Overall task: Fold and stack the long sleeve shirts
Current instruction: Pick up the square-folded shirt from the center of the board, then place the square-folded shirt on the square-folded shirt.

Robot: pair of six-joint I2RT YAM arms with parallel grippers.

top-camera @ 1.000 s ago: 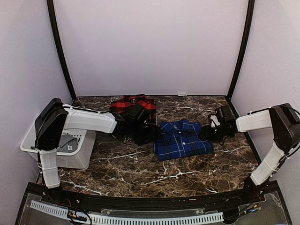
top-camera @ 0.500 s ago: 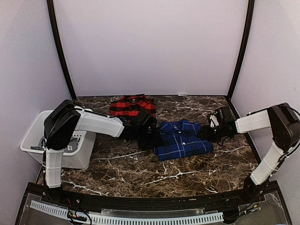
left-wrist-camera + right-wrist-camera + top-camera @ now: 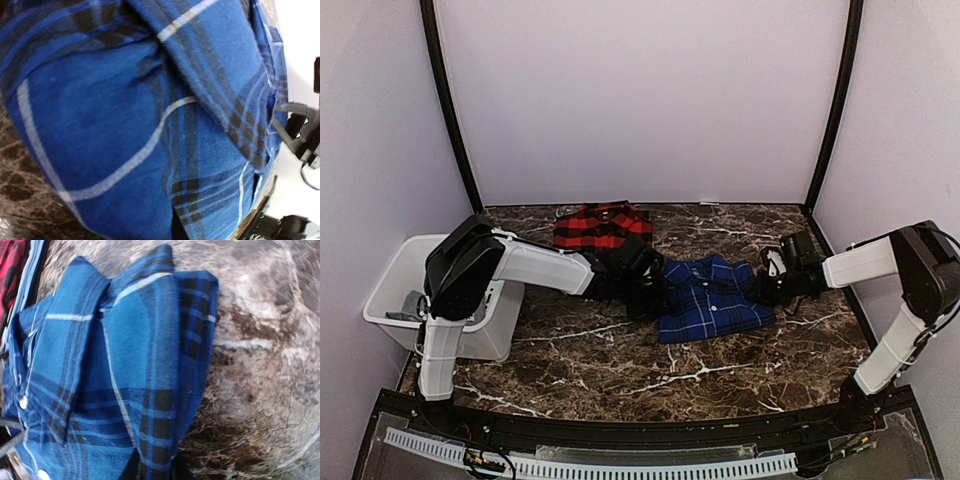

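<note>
The folded dark blue plaid shirt lies mid-table, collar toward the back. The red-and-black shirt lies folded behind it to the left. My left gripper is at the blue shirt's left edge and my right gripper at its right edge. In the left wrist view blue cloth fills the frame and bunches into a dark slit where the left gripper pinches it. The right wrist view shows the shirt's folded edge drawn down into the right gripper, which is shut on it.
A white bin holding grey cloth stands at the table's left edge under the left arm. Dark marble tabletop extends in front of the shirts. Black frame posts and pale walls close in the sides and back.
The left arm reached right from beside the red shirt to the blue shirt's left edge. Both grippers closed on the blue shirt, and its left edge shifted slightly right.
</note>
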